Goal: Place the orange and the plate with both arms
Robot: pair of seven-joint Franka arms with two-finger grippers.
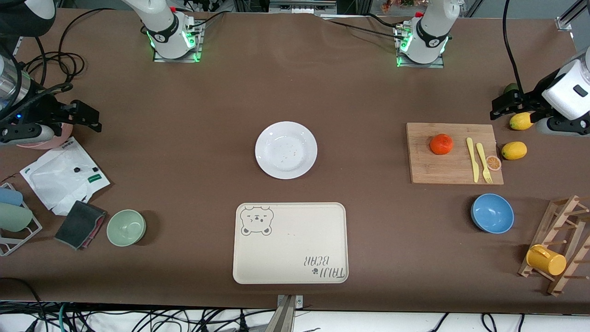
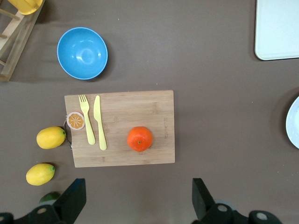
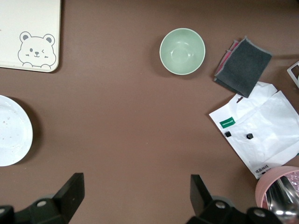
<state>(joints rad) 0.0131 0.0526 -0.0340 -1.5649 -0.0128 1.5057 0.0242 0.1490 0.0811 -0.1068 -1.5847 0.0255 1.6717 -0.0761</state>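
Observation:
The orange [image 1: 441, 144] sits on a wooden cutting board [image 1: 438, 171] toward the left arm's end of the table. It also shows in the left wrist view [image 2: 139, 138]. The white plate [image 1: 286, 150] lies empty on the mid-table, and its rim shows in both wrist views [image 2: 295, 123] [image 3: 11, 130]. My left gripper [image 1: 504, 105] [image 2: 138, 200] is open and empty, up over bare table beside the board. My right gripper [image 1: 90, 118] [image 3: 135, 198] is open and empty over bare table at the right arm's end.
A yellow knife [image 1: 471, 159], fork [image 1: 483, 162] and orange slice [image 1: 493, 162] share the board; two lemons [image 1: 514, 150] lie beside it. Nearer the camera are a blue bowl [image 1: 492, 213], beige bear tray [image 1: 290, 242], green bowl [image 1: 126, 227], mug rack [image 1: 560, 249], white bag [image 1: 64, 175] and dark cloth [image 1: 80, 224].

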